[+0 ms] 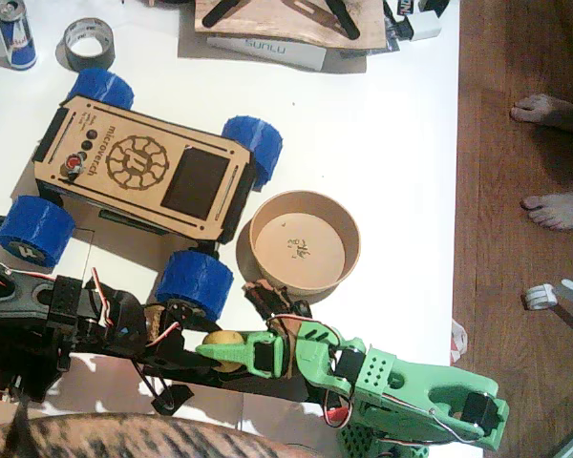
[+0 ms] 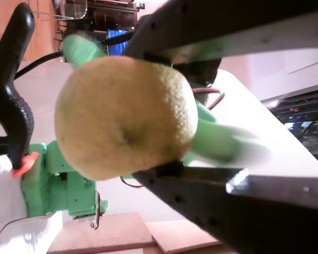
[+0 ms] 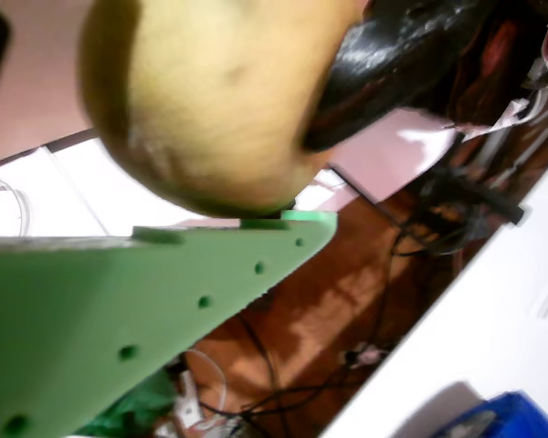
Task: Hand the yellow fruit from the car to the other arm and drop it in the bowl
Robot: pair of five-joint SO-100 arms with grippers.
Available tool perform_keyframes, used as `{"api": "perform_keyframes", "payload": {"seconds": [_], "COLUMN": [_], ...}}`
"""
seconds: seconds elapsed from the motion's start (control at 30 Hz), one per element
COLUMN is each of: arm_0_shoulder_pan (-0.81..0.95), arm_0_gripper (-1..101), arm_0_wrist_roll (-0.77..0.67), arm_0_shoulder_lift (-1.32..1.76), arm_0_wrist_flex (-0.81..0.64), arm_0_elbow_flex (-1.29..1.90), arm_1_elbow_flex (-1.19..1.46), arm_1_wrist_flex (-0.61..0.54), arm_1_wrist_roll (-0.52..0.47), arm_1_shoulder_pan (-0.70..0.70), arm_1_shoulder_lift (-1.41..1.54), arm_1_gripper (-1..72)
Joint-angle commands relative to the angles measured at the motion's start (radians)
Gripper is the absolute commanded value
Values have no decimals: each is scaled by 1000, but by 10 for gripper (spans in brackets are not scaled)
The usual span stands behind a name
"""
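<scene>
Yellow fruit [image 2: 126,116], between both end effectors

You see the yellow fruit [image 3: 210,100] cut off by the top edge in a wrist view, blurred. In the fixed view the green end effector [image 1: 231,351] hides much of it. The can [image 1: 16,31] runs past the top edge.
</scene>
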Motion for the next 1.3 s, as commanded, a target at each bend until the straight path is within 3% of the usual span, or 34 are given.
{"api": "perform_keyframes", "payload": {"seconds": [0.0,0.03,0.1,0.17,1.07,1.1,1.17,1.23,1.27], "arm_0_shoulder_pan": [-3,-3,-3,-3,-3,-3,-3,-3,-3], "arm_0_gripper": [2,2,2,2,5,113,522,692,689], "arm_0_wrist_roll": [-14,-14,-14,-14,-14,-3,-9,-9,-3], "arm_0_shoulder_lift": [6,6,6,8,-2,-2,-5,-5,-5], "arm_0_wrist_flex": [-31,-31,-31,-31,-28,-29,-21,-26,-29], "arm_0_elbow_flex": [-21,-21,-21,-21,-21,-21,-21,-21,-21], "arm_1_elbow_flex": [-11,-11,-12,-15,-9,-8,-5,-5,-5], "arm_1_wrist_flex": [14,15,17,17,-2,-2,-2,-2,-2], "arm_1_wrist_roll": [-9,-6,-5,-9,-3,-3,-3,-3,-2], "arm_1_shoulder_pan": [-32,-35,-41,-43,0,0,0,3,3], "arm_1_shoulder_lift": [23,21,17,18,32,34,38,38,37], "arm_1_gripper": [152,145,39,2,0,0,0,0,0]}}
